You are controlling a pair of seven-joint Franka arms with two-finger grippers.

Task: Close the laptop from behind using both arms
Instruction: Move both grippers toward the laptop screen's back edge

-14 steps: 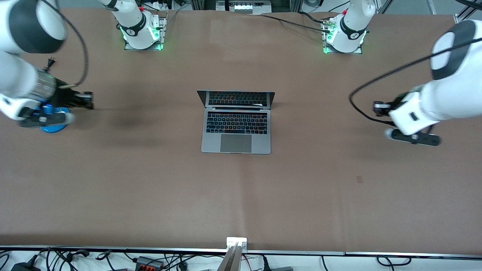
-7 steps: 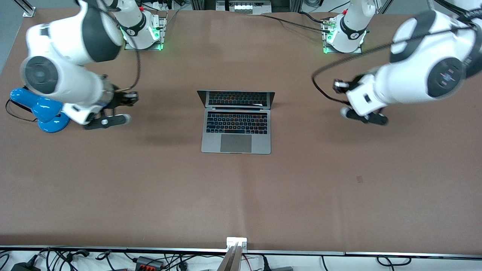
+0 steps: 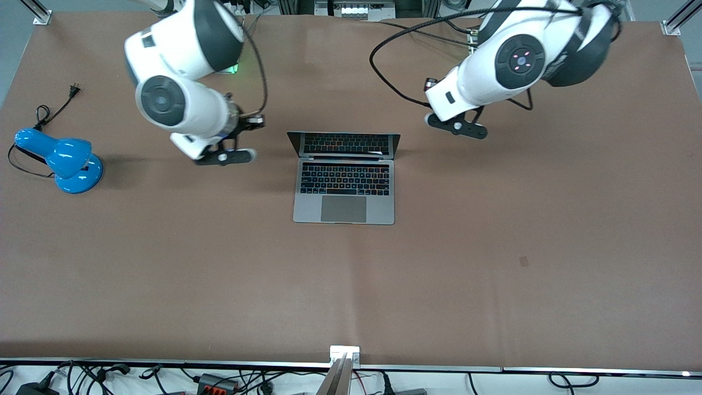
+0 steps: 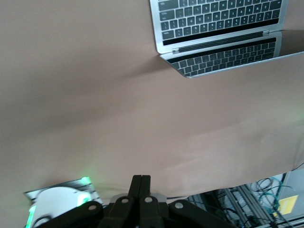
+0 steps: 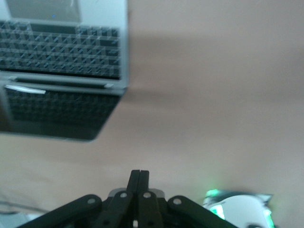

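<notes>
Toward the right arm's end of the brown table (image 3: 493, 263), a blue desk lamp (image 3: 64, 159) sits with its black cord (image 3: 52, 112) trailing away from the front camera. Next along, the right arm (image 3: 175, 60) reaches in from its base, and the right gripper (image 3: 237, 144) hangs over bare table just beside the laptop's lid, on the side toward that arm's end. Its two fingers (image 5: 139, 183) are pressed flat together in the right wrist view, gripping nothing.

At mid-table the laptop (image 3: 344, 178) stands open: a slim space-grey shell, a black keyboard (image 3: 345, 179), a wide grey trackpad (image 3: 344, 209), and a dark screen (image 3: 346, 144) that mirrors the keys. The lid rises at the edge farthest from the front camera and seems to lean slightly back, though the exact angle is hard to judge from above. Neither gripper touches it. The left wrist view catches one hinge corner (image 4: 221, 35) of it, the right wrist view the other (image 5: 64, 71).

Last, the left arm (image 3: 521, 57) comes in from its own base, its black cable (image 3: 395, 49) looping above the table. The left gripper (image 3: 439, 118) hovers over the table near the lid's other corner, a little farther off than its partner, its fingers (image 4: 141, 187) likewise clamped together on nothing.
</notes>
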